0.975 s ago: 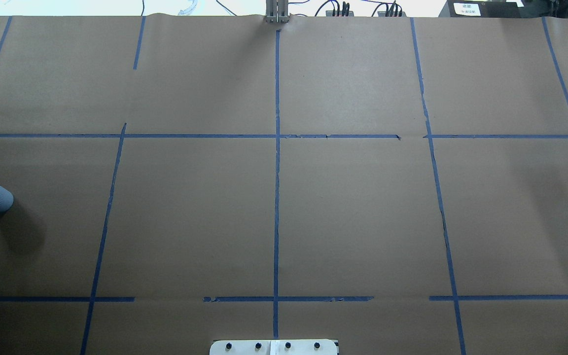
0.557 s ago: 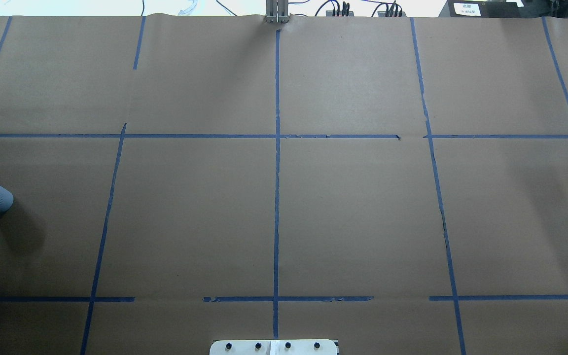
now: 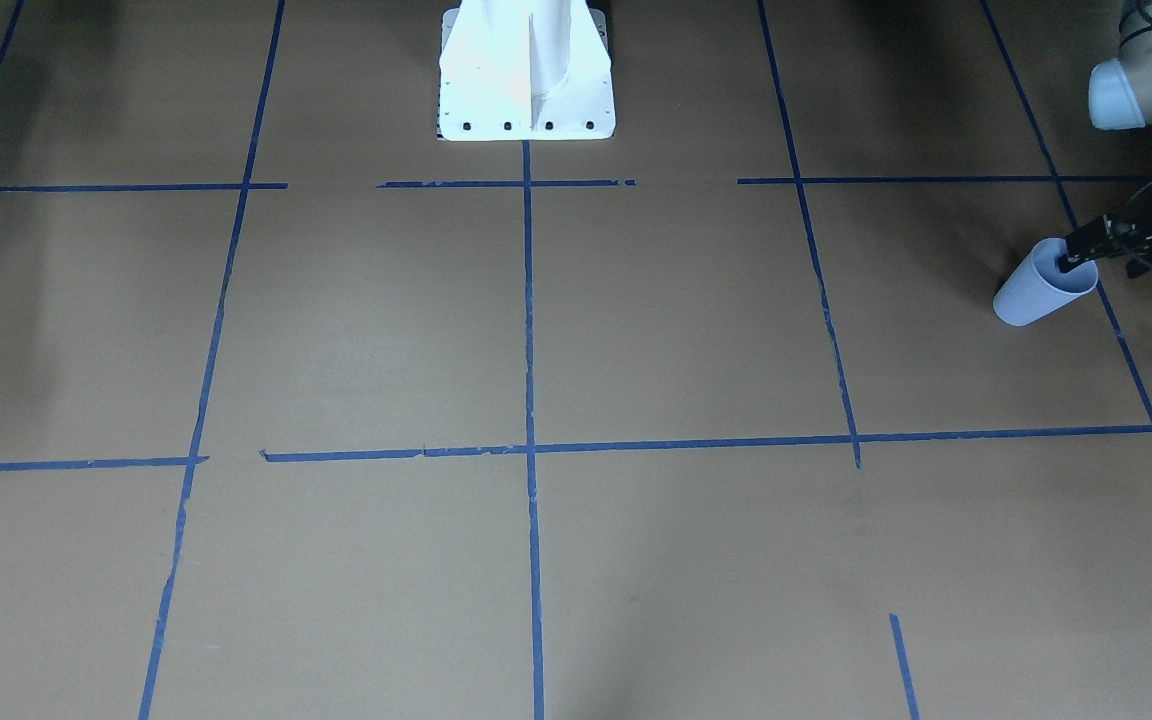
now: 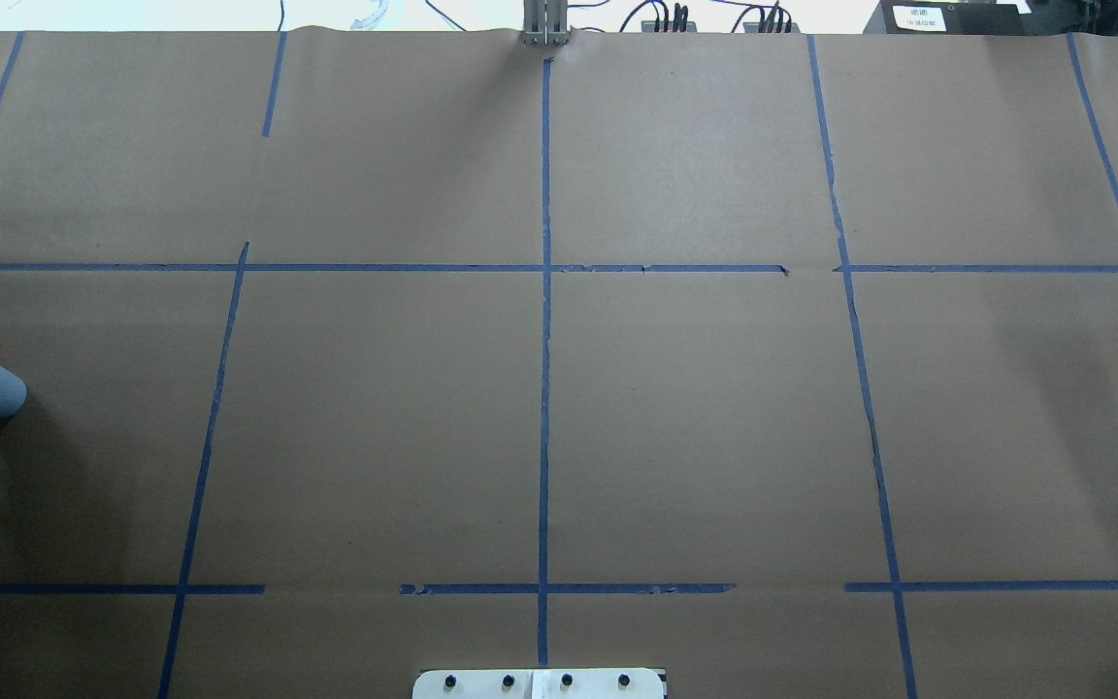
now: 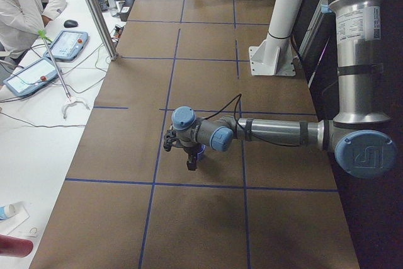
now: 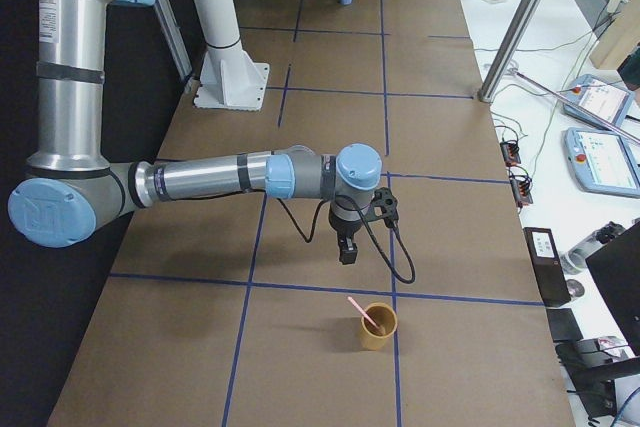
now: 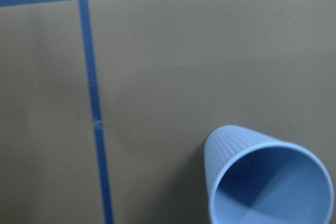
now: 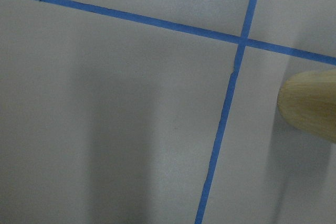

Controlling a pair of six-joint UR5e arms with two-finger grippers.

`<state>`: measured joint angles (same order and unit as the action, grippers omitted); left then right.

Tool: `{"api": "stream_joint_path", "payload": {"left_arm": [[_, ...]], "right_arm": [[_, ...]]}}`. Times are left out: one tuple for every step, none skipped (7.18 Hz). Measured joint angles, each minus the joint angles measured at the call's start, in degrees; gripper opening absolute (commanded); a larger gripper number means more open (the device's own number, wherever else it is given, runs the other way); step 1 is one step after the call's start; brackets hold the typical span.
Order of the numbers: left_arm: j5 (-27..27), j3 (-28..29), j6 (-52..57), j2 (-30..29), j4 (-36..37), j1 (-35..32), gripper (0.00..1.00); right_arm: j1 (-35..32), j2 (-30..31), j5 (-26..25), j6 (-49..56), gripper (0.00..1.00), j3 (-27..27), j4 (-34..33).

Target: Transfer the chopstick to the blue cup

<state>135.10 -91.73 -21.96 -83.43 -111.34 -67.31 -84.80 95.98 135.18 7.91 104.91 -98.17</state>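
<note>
The blue cup (image 3: 1036, 295) stands on the brown paper-covered worktop (image 3: 636, 330) at the right edge of the front-facing frame; in the overhead view it is at the far left edge. The left end effector (image 3: 1069, 262) hangs at the cup's rim, and its fingers are released. In the right-side view, the chopstick (image 6: 360, 309) leans in a tan cup (image 6: 379, 333) at lower centre. The right end effector (image 6: 345, 250) is poised just above and left of it, its fingers likewise released.
</note>
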Motion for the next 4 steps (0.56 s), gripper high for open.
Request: {"api": "stream_joint_path", "payload": {"left_arm": [[0.15,1.90,-0.62,-0.71,-1.79,0.77,0.05],[0.37,2.58,-1.64,-1.28,-2.49,1.10,0.00],[0.53,2.58,-3.99,-2.25,-2.77,1.30,0.00],[0.95,1.80,-8.09,-3.44,-2.80,1.60,0.00]], "right_arm": [[0.07,0.00,0.00,0.00,1.00,0.00,0.00],[0.11,0.00,0.00,0.00,1.00,-0.02,0.00],[0.14,0.00,0.00,0.00,1.00,-0.04,0.00],[0.16,0.00,0.00,0.00,1.00,-0.04,0.00]]}}
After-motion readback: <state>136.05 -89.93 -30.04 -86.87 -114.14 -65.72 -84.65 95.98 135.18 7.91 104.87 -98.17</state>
